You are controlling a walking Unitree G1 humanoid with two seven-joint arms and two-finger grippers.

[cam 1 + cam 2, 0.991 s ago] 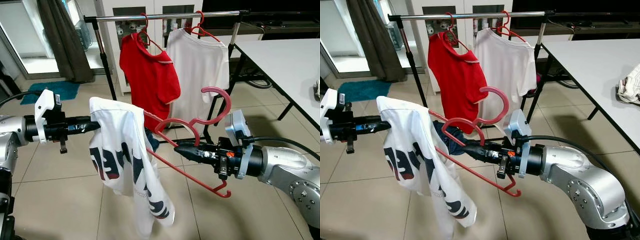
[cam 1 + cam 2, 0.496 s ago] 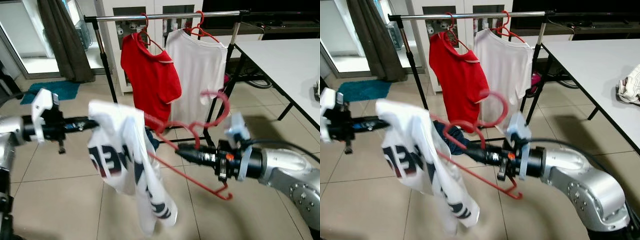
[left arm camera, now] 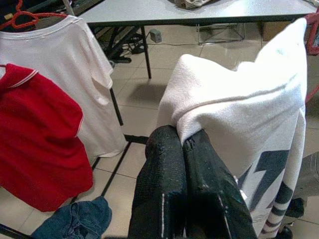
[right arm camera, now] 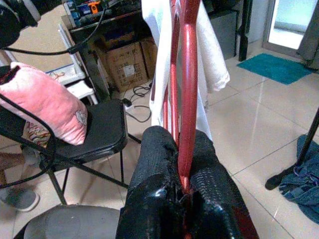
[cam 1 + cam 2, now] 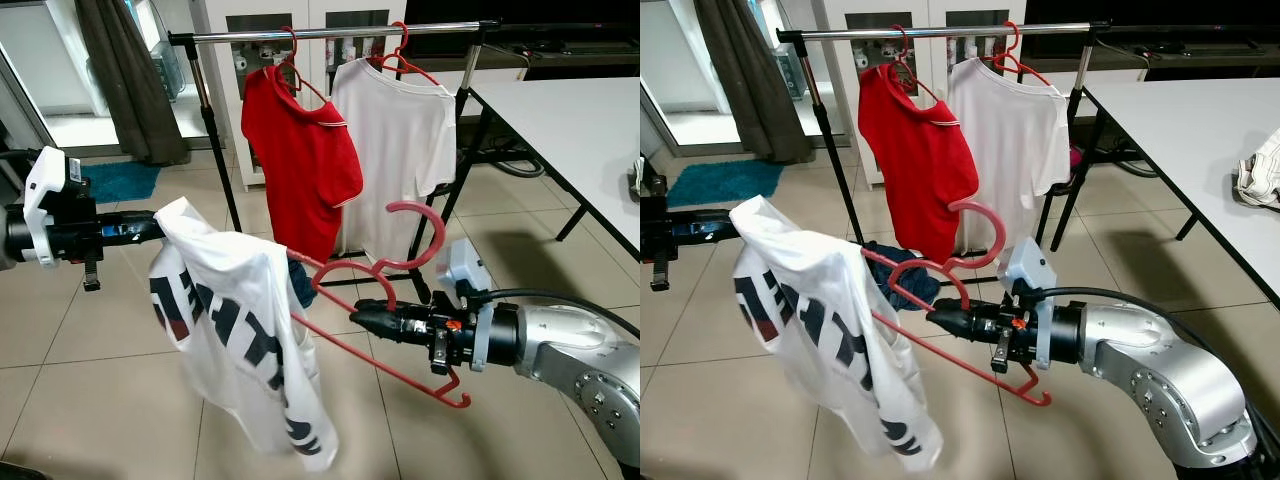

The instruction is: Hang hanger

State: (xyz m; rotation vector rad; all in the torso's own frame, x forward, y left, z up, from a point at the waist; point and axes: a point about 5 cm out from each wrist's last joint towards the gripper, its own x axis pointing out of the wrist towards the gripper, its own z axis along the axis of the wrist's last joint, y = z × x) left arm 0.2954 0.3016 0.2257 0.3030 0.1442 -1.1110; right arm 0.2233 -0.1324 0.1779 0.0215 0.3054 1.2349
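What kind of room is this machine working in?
Probably a home laundry or utility corner: a metal clothes rail holds a red polo shirt and a plain white T-shirt on hangers, above a beige tiled floor, with a long white table beside it.

Teal mat (image 5: 118, 180), grey curtain (image 5: 128, 80)

A tiled room in a home, where a clothes rail (image 5: 330, 33) carries a red shirt (image 5: 300, 160) and a white shirt (image 5: 395, 140); beside the rail stands a white table (image 5: 570, 120), behind it a dark curtain (image 5: 125, 80).
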